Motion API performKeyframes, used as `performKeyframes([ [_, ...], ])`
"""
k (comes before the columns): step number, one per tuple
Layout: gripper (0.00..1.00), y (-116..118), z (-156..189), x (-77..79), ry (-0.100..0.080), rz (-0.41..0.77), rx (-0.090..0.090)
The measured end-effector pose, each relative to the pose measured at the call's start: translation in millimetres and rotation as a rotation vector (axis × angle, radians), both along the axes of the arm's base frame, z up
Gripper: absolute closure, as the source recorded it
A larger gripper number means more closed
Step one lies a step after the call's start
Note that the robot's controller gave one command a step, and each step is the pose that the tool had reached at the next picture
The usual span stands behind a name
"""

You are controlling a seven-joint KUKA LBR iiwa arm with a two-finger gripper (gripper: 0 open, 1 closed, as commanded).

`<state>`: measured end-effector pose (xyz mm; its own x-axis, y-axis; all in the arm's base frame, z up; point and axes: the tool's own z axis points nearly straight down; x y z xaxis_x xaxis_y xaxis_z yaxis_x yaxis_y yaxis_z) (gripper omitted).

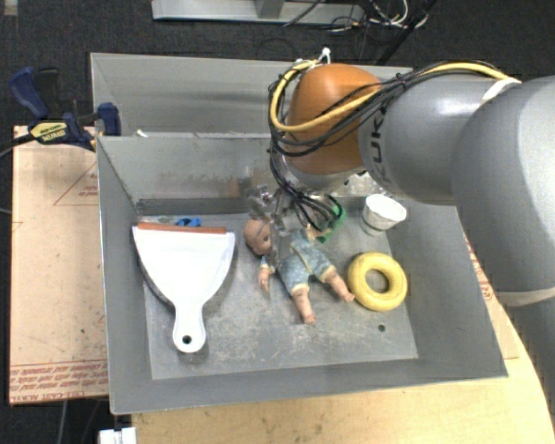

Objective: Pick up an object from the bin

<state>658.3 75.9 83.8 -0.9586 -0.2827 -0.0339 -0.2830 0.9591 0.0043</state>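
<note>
Closest to the lens, the bulky grey robot arm [499,155] enters from the right and ends in a rounded orange wrist cover [328,118] looped with yellow and black cables, positioned over the far middle of the grey metal bin [351,340]. Below that cover the gripper [268,213] hangs low, just above and to the far side of the bare tan head of a small plastic doll [305,265] in grey-blue clothing. Whether the gripper is open or closed cannot be told, as its tip is lost among cables and dark hardware. No item can be confirmed as gripped. The doll lies flat on the bin floor at centre, head toward the far left beside the gripper, legs splayed toward the near right. Just right of the doll's legs lies a yellow foam ring [378,281], flat, apparently touching one foot. Farther back on the right stands a small white plastic cup [383,212], close under the arm. On the left lies a white plastic dustpan [190,266] with an orange-red strip along its far edge and its handle pointing near. A small blue object [187,221] shows just behind that strip; its kind is unclear.
</note>
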Motion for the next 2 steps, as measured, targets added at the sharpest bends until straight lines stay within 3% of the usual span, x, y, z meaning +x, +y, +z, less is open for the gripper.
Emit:
performKeyframes([
  [1,1.0,0.0,-0.1,-0.1,0.0,0.0,0.0],
  [2,1.0,-1.7,200.7,-7.5,0.004,0.033,-0.002],
])
